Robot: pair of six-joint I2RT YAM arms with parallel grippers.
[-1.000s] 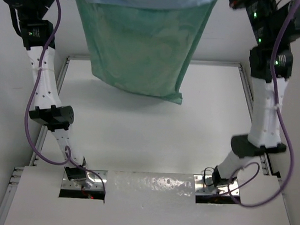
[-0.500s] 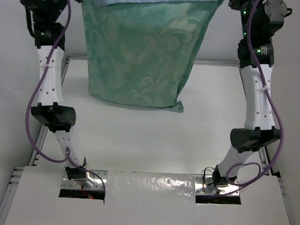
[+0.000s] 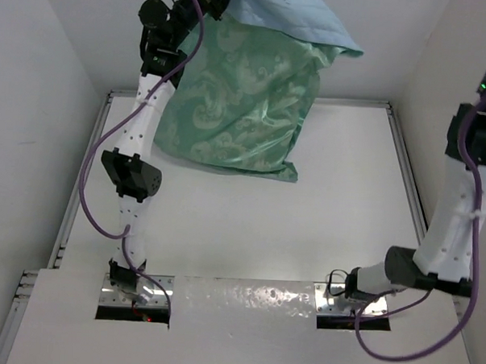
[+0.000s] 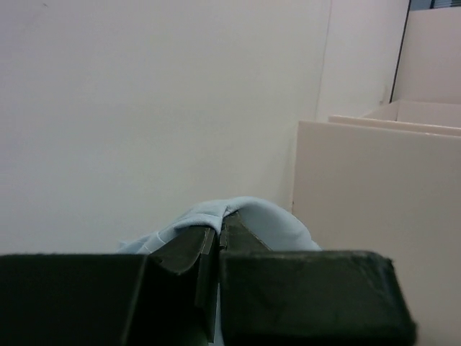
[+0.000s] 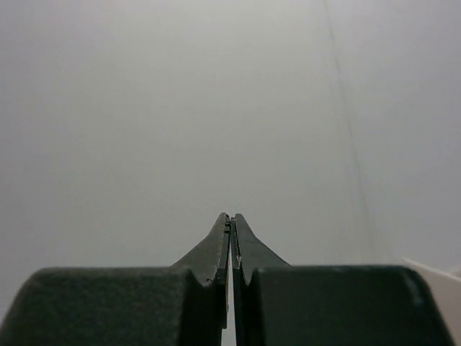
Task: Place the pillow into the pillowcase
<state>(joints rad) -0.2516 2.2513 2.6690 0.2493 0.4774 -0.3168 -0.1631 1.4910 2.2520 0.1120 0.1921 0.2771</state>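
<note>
The pillowcase (image 3: 246, 110), a bulging sack of scroll-patterned sea-green and plain light-blue cloth, is held at the upper centre, pinched in the clamped left gripper (image 4: 218, 232). The right gripper (image 5: 231, 218) is pressed closed, empty.

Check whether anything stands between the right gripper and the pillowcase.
Nothing visible does. The pillowcase hangs over the table's far side, pinched by the left gripper. The right gripper, fingers shut on nothing, faces a bare wall outside the overhead view, so its exact path cannot be traced.
</note>
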